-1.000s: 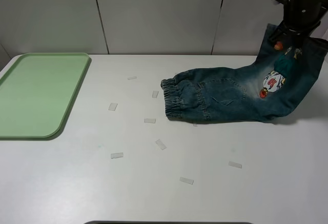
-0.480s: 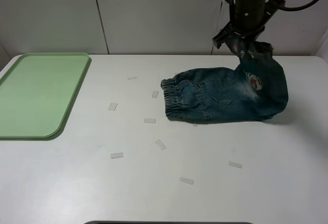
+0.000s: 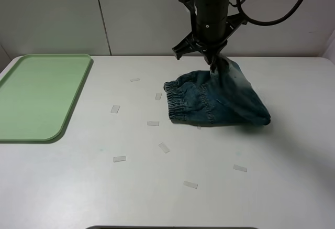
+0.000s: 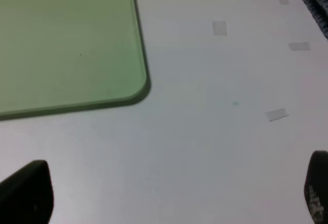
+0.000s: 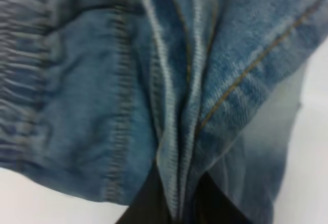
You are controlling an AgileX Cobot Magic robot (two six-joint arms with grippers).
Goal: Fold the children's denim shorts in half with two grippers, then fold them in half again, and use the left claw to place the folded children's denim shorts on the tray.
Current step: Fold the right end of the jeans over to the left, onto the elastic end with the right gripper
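The children's denim shorts (image 3: 209,99) lie right of the table's middle, elastic waistband to the left. My right gripper (image 3: 213,64) is shut on the leg-hem end and holds it raised over the shorts' middle, draped toward the waistband. The right wrist view shows bunched denim (image 5: 154,80) pinched between the black fingers (image 5: 148,203). The pale green tray (image 3: 39,95) sits at the table's left edge and also shows in the left wrist view (image 4: 66,39). My left gripper (image 4: 169,193) is open above bare table near the tray's corner, with only its black fingertips (image 4: 25,193) showing. The cartoon patch is hidden.
Several small pale tape pieces (image 3: 164,147) are scattered on the white table between the tray and the shorts and toward the front; some show in the left wrist view (image 4: 277,114). A panelled wall stands behind the table.
My right gripper has carried the leg end from the far right leftward across the shorts, folding the legs over toward the waistband. The cartoon patch has turned out of sight.
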